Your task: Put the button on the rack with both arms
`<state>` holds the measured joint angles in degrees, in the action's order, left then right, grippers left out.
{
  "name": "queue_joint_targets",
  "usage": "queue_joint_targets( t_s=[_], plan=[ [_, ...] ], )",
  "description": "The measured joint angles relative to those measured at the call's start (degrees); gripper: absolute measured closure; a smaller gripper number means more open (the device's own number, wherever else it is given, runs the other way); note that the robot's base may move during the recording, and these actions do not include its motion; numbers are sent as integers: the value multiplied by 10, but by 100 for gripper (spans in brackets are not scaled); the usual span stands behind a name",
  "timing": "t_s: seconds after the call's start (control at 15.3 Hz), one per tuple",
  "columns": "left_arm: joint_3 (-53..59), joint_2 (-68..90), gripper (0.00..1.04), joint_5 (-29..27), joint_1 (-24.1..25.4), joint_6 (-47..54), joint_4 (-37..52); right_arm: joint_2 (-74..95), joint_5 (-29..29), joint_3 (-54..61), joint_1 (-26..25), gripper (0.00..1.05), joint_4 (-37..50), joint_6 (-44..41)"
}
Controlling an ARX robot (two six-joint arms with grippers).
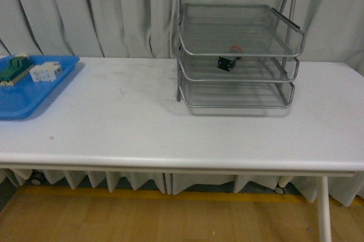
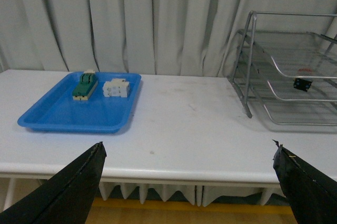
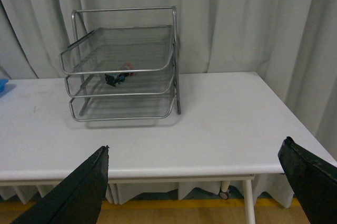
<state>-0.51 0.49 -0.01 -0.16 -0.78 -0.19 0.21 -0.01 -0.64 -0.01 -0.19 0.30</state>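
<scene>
One button on the rack's middle tier.

Neither arm visible in the front view. Left gripper wide open in its wrist view — two dark fingertips poking in at the lower corners, spread far apart, nothing between them. Same deal with the right gripper: dark fingertips at the lower corners of its own wrist view, jaws spread wide, holding nothing. Both held clear of the table's near edge, touching nothing, wrists roughly level — cameras looking out across the tabletop. Only the finger ends visible; rest of each arm out of view.
</scene>
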Motion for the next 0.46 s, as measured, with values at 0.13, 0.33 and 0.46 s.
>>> queue_joint_targets(
  t_s=[0.13,0.33,0.46],
  plan=[
    [0,0,7,0,0,0,0,0,0,0,0,6,0,0],
    [0,0,7,0,0,0,0,0,0,0,0,6,0,0],
    [0,0,7,0,0,0,0,0,0,0,0,6,0,0]
  ],
)
